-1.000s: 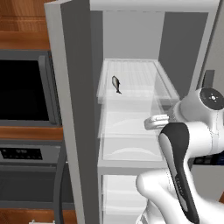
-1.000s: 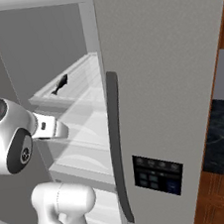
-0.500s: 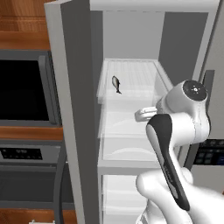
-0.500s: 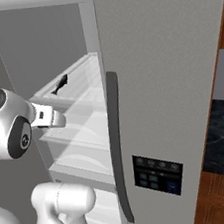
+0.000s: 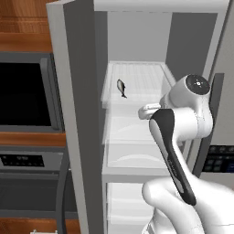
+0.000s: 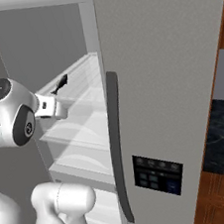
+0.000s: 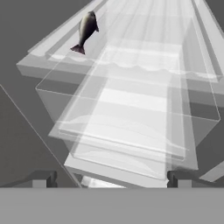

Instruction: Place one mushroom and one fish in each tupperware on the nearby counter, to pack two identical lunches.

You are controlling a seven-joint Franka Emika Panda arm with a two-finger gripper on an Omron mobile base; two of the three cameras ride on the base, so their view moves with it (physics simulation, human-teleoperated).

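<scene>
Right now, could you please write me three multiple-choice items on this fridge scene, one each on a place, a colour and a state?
1. Where does the fish lie?
A. on an upper shelf inside the open fridge
B. in the clear drawer below
C. on the black counter

2. What colour is the fish?
A. bright orange
B. dark grey-black
C. green

3. How does the gripper stand?
A. shut on the fish
B. open, empty, short of the fish
C. pressed on the door panel

Answers: 1 A, the fish rests on the upper shelf of the fridge, above the clear drawer. 2 B, the hand view shows it dark grey-black. 3 B, the gripper has its fingertips wide apart with nothing between them, and the fish lies farther in.
</scene>
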